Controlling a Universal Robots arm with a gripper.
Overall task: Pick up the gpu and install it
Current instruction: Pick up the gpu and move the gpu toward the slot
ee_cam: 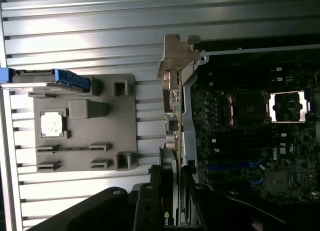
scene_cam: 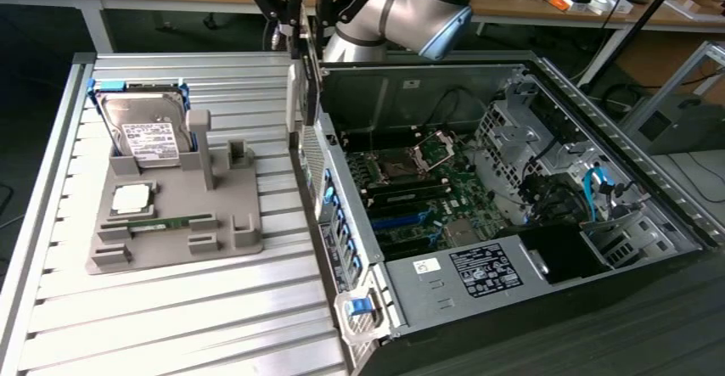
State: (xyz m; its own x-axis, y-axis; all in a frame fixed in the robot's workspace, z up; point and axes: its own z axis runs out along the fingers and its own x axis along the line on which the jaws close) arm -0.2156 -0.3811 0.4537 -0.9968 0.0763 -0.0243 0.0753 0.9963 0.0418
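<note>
One tool (ee_cam: 171, 177) at the end of the arm (scene_cam: 396, 11), closed on the gpu (ee_cam: 173, 108), jaws clamping the thin card from both faces. In the wrist view the card is seen edge-on, with its silvery bracket (ee_cam: 187, 86) running along it and sticking out past the far end. In the exterior view the tool (scene_cam: 299, 36) hangs at the back corner of the open computer case (scene_cam: 646, 189), on the exterior view's left. The gpu (scene_cam: 308, 92) is a dark upright strip right at the case wall, off the table and not in the grey holder. I cannot tell whether it touches the wall. Inside the case lies the motherboard (scene_cam: 413, 185), just beside the card, with a CPU socket (ee_cam: 287, 106) open; the power supply (scene_cam: 487, 270) sits at the near end. On the slatted metal table (scene_cam: 170, 333), left of the case in the exterior view, the holder (scene_cam: 227, 232) carries a hard drive (scene_cam: 148, 134) leaning at its back, a processor chip (scene_cam: 132, 196) and a slim green memory stick (scene_cam: 159, 221) standing on its long edge.
</note>
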